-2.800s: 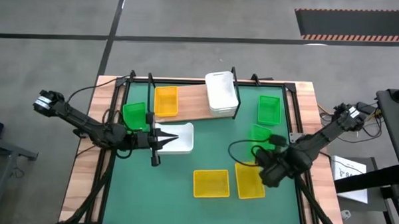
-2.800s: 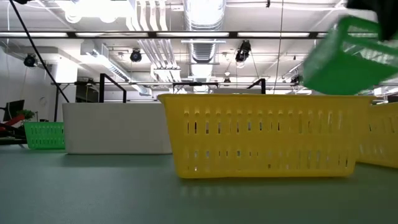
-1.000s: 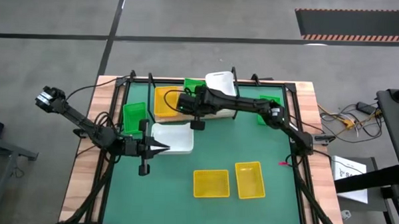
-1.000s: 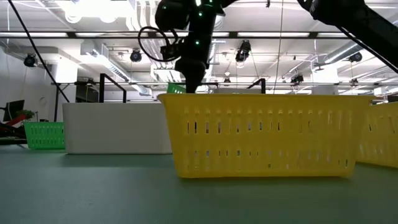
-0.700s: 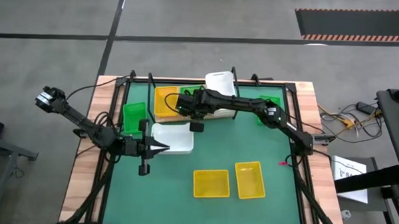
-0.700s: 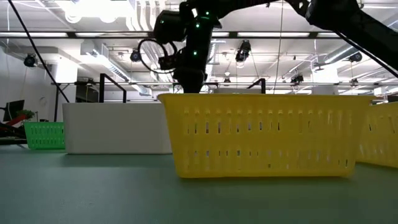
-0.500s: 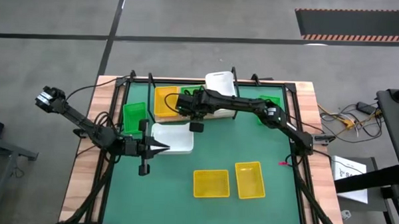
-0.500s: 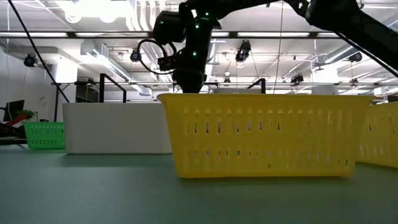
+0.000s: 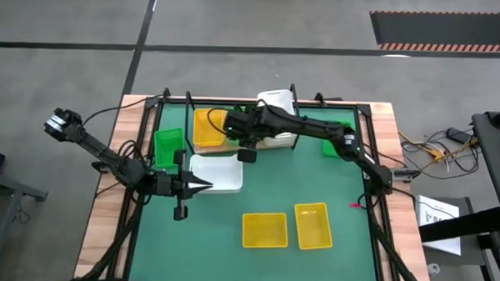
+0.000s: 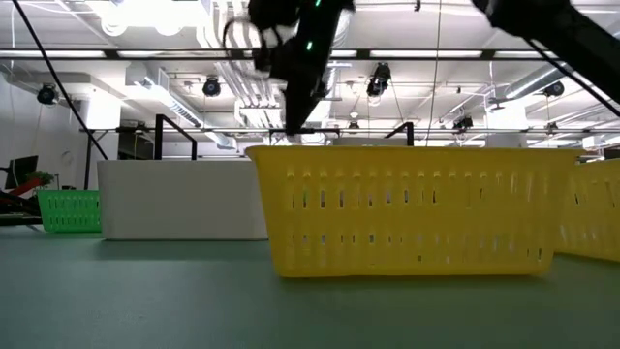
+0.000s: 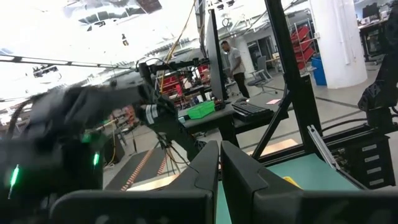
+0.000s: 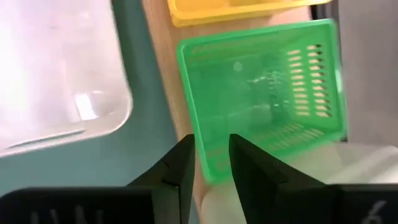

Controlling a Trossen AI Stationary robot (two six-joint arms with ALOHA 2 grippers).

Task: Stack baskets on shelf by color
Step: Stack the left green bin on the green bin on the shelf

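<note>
Three colours are begun on the shelf [image 12: 163, 62]: yellow basket [image 9: 207, 126] left, green basket [image 12: 261, 93] middle, white stack [image 9: 276, 101] right. Right pincer [image 12: 211, 146] hangs over the green one, parted and empty. Left pincer [image 9: 211, 187] is closed by the white basket [image 9: 220, 174] on the surface [image 9: 282, 187], where two green and two yellow also wait.
</note>
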